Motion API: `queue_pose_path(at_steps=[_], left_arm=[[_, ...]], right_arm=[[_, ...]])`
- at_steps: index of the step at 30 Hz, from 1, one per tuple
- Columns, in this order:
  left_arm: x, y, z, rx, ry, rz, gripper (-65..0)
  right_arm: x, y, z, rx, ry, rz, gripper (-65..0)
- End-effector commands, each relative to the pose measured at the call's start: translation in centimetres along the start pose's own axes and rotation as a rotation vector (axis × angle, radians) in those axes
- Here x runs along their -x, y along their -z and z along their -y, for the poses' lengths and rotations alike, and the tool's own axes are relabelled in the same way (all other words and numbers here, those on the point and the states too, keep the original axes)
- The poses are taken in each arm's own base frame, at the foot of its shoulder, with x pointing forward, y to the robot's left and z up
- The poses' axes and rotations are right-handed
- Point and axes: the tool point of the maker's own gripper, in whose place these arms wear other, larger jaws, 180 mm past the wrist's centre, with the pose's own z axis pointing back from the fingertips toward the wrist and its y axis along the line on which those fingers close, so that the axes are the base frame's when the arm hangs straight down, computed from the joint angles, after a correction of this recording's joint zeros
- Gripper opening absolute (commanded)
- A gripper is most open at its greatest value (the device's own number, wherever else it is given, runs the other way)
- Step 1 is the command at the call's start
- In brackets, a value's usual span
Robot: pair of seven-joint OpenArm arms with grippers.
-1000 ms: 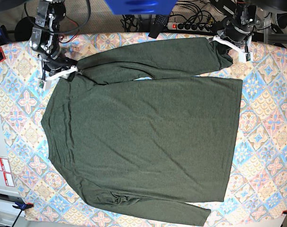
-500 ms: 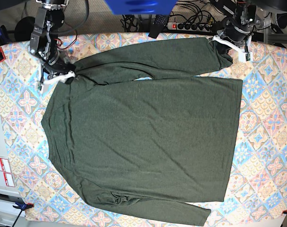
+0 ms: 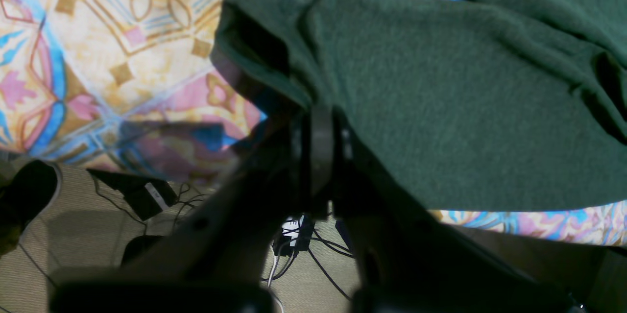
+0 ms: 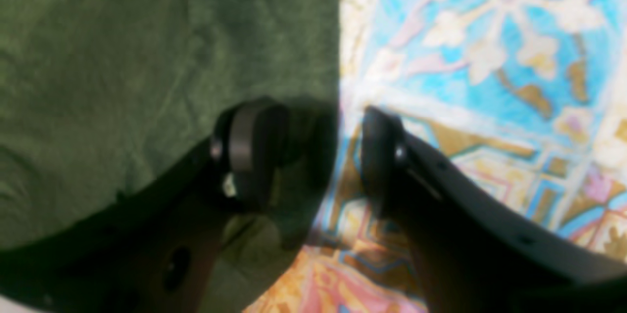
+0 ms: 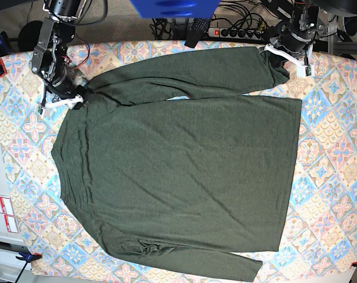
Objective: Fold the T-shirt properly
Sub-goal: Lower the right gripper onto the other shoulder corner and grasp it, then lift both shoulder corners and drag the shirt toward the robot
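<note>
The T-shirt [image 5: 178, 171], dark olive green with long sleeves, lies spread flat on the patterned table [image 5: 331, 147]. One sleeve runs along the far edge and the other along the near edge. My left gripper [image 5: 287, 54] is at the far right and shut on the cuff end of the far sleeve. In the left wrist view its jaws [image 3: 316, 127] pinch the sleeve [image 3: 465, 97] at the table edge. My right gripper [image 5: 62, 101] is at the far left by the shirt's shoulder. In the blurred right wrist view it [image 4: 316, 129] is open across the shirt's edge [image 4: 147, 58].
A power strip and cables [image 5: 237, 32] lie behind the table's far edge, beside a blue object [image 5: 172, 7]. Floor with cables [image 3: 147, 195] shows below the table edge in the left wrist view. Red-and-white labels [image 5: 3, 213] sit off the table's left side.
My right gripper has moved left along the far-left part of the table, away from the sleeve's root toward the shoulder edge. The left arm and the shirt have not moved.
</note>
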Motion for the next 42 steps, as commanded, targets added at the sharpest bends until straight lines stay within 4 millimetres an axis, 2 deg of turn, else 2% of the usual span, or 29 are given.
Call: queue_pose_path(at_steps=[1,4,14,21,29,31,33,38,42], left_arm=[[-0.6,-0.3,0.0,0.003,0.012,0.02,-65.0],[-0.6,-0.3,0.0,0.003,0.012,0.02,-65.0],[-0.6,-0.3,0.0,0.003,0.012,0.018,-65.0],[-0.6,-0.3,0.0,0.004,0.01,0.018,-65.0],[-0.6,-0.3,0.1,0.006,0.01,0.02,-65.0],[-0.7,-0.3,0.1,0.005,0.01,0.021,-65.0],[-0.8,-0.3,0.1,0.005,0.01,0.025,-65.0],[-1.0,-0.4,0.0,0.004,0.014,0.03,-65.0],[-1.9,-0.6,0.3,0.014,0.032,0.05,-65.0]], right_arm=[[-1.1,-0.3,0.0,-0.008,0.0,0.031,-35.5],[-1.2,-0.4,0.4,0.0,0.01,0.035,-35.4],[-1.1,-0.3,0.0,-0.01,0.001,0.029,-35.4],[0.6,0.3,-2.7,-0.064,-0.06,-0.018,-35.6],[0.7,0.4,-3.0,-0.069,-0.066,-0.022,-36.1],[0.7,0.4,-3.0,-0.069,-0.066,-0.022,-38.7],[0.7,0.4,-3.0,-0.07,-0.065,-0.022,-43.8],[0.7,0.4,-2.9,-0.069,-0.063,-0.02,-64.0],[0.4,0.2,-2.8,-0.068,-0.063,-0.013,-64.8]])
